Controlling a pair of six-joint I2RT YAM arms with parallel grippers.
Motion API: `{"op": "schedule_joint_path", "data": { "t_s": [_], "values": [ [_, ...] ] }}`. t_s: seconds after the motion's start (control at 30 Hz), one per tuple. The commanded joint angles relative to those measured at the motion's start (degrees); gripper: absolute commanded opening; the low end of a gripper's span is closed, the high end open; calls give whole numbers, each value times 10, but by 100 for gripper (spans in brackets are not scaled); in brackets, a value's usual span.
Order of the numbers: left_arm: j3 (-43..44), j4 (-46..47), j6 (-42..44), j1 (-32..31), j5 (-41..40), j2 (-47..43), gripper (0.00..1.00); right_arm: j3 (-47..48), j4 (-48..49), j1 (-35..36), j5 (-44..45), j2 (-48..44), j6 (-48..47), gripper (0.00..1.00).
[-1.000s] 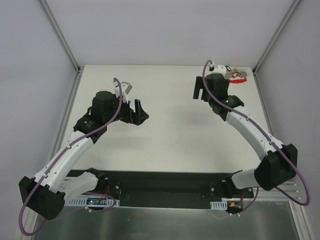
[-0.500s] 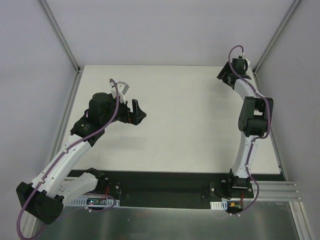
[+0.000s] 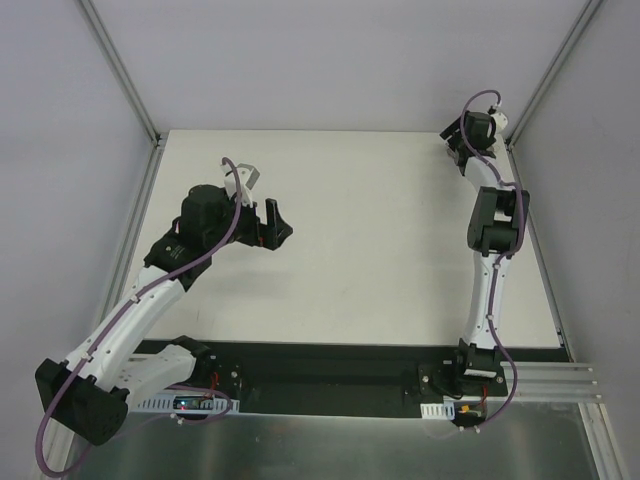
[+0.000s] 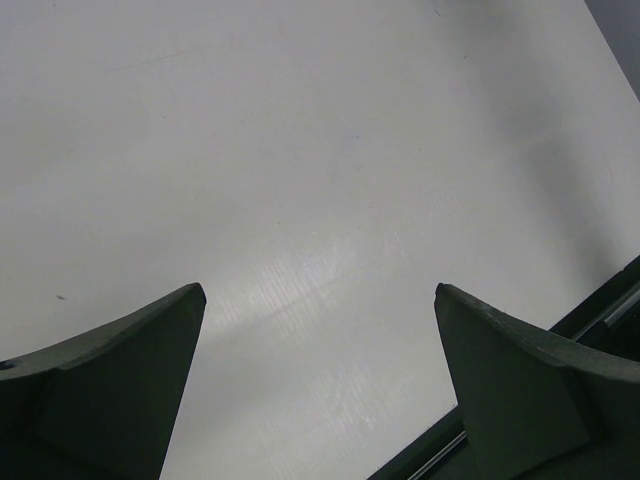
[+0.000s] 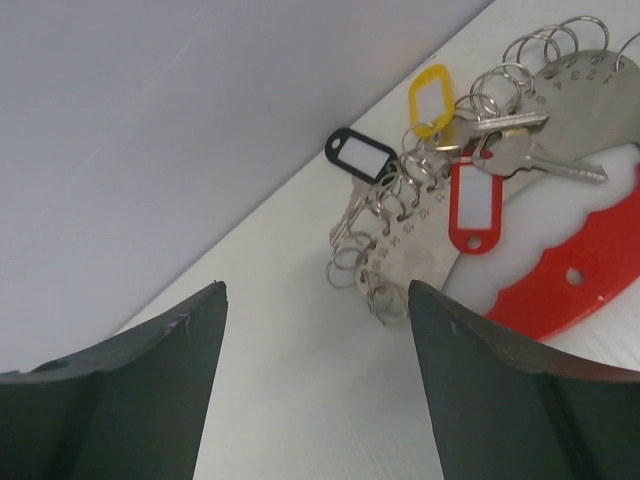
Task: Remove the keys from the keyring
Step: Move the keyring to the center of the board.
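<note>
The right arm (image 3: 492, 235) is stretched to the far right corner of the counter (image 3: 380, 260). There the right fingers (image 5: 110, 390) are held spread wide, with nothing gripped between them. In the overhead view the task's things are hidden under that wrist.

In the right wrist view the keyring (image 5: 425, 245) is seen lying on the counter just beyond the open fingers, close to the grey wall (image 5: 180, 120). It is a curved grey metal plate with numbered holes, threaded with many small split rings. A red plastic piece (image 5: 575, 275) with a scalloped edge lies against its near side. The keys (image 5: 525, 148), silvery and apparently two in number, though the bunch is too tangled for a sure count, are hung from the rings over the plate. A yellow tag (image 5: 431, 98), a black tag (image 5: 358, 153) and a red tag (image 5: 472, 205) are fastened among the rings.

The left fingers (image 4: 100, 385) are likewise held wide apart and empty, poised over bare counter on the left side, well apart from the keyring.
</note>
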Motion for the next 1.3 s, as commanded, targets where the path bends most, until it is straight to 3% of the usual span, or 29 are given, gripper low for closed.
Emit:
{"op": "schedule_joint_path", "data": {
  "t_s": [0.0, 0.37, 0.63, 0.77, 1.07, 1.27],
  "values": [
    [-1, 17, 10, -3, -7, 3, 99, 71, 58, -14, 28, 52, 55, 76],
    [1, 18, 6, -4, -1, 10, 99, 134, 80, -21, 17, 128, 152, 76],
    [2, 17, 4, -4, 0, 4, 99, 132, 21, -11, -30, 131, 207, 61],
    [2, 17, 2, -4, 2, -5, 99, 108, -10, 1, -50, 112, 210, 45],
    [1, 20, 0, -3, 2, -27, 99, 75, -85, 32, -134, 80, 208, 30],
    [-1, 21, 2, -4, -12, -42, 99, -41, -112, 69, -199, -3, 167, 27]
  ]
}}
